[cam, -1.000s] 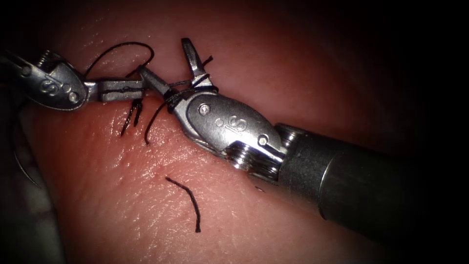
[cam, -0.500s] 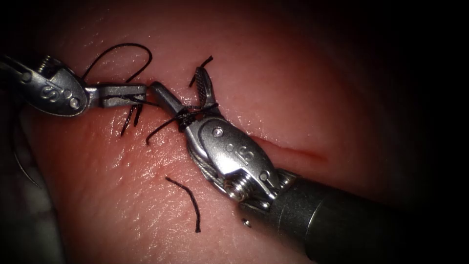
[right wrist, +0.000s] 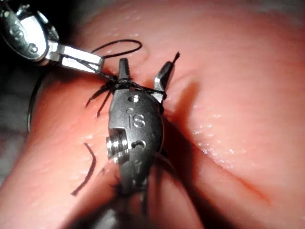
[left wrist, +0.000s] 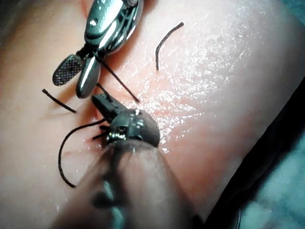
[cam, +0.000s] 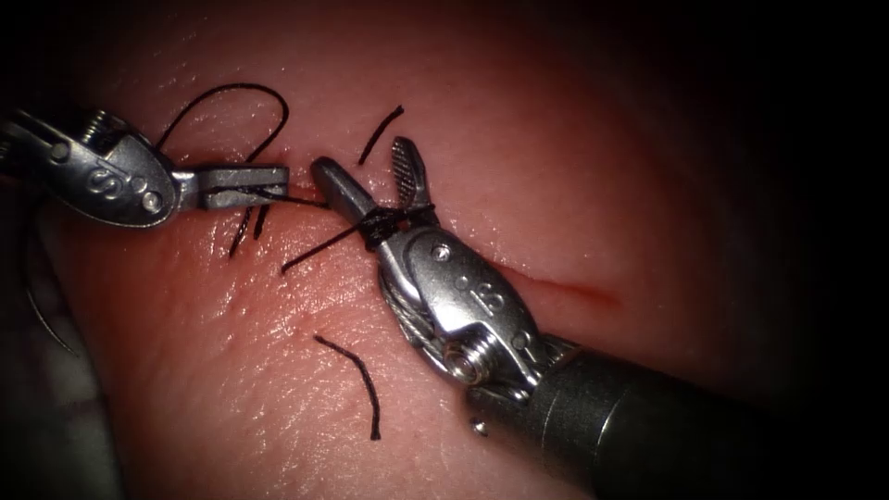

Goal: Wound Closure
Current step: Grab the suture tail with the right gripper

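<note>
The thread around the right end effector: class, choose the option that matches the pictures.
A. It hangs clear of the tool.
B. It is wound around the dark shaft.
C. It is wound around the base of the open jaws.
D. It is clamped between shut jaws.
C: the thread is wrapped in dark turns just below where the two jaws of the right end effector fork, and they stand spread apart; the right wrist view shows the same wraps.
</note>
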`<state>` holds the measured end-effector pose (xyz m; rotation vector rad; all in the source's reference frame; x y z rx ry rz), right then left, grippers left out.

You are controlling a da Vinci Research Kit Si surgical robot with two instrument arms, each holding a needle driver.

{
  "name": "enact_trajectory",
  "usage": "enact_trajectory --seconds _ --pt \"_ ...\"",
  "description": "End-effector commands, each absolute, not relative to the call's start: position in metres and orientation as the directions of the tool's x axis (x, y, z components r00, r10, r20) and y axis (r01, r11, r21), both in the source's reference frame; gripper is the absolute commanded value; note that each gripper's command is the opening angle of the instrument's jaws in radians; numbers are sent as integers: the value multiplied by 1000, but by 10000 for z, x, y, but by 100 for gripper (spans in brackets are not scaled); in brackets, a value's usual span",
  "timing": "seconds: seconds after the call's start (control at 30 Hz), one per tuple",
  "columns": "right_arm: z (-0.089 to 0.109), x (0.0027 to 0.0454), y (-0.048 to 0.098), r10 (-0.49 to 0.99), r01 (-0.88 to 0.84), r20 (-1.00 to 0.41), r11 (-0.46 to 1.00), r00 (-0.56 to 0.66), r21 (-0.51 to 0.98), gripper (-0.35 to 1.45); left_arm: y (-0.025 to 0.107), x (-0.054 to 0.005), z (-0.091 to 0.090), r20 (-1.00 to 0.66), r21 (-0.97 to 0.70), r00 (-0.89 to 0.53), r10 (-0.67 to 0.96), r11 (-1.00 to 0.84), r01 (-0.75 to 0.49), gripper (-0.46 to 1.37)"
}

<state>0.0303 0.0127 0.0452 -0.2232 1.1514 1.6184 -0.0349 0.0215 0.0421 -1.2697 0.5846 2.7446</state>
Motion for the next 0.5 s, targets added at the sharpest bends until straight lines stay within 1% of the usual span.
enact_trajectory --seconds 0.03,0.23,0.5 --pt "455 302 131 651 -827 -645 48 -400 561 73 215 -352 422 -744 312 -660 -103 -927 -207 -35" --pt "469 297 144 677 -812 -615 42 -405 582 72 218 -360 422 -740 320 -663 -110 -925 -203 -35" --pt "483 297 158 684 -809 -611 52 -399 586 70 223 -360 423 -742 317 -662 -108 -926 -203 -35"
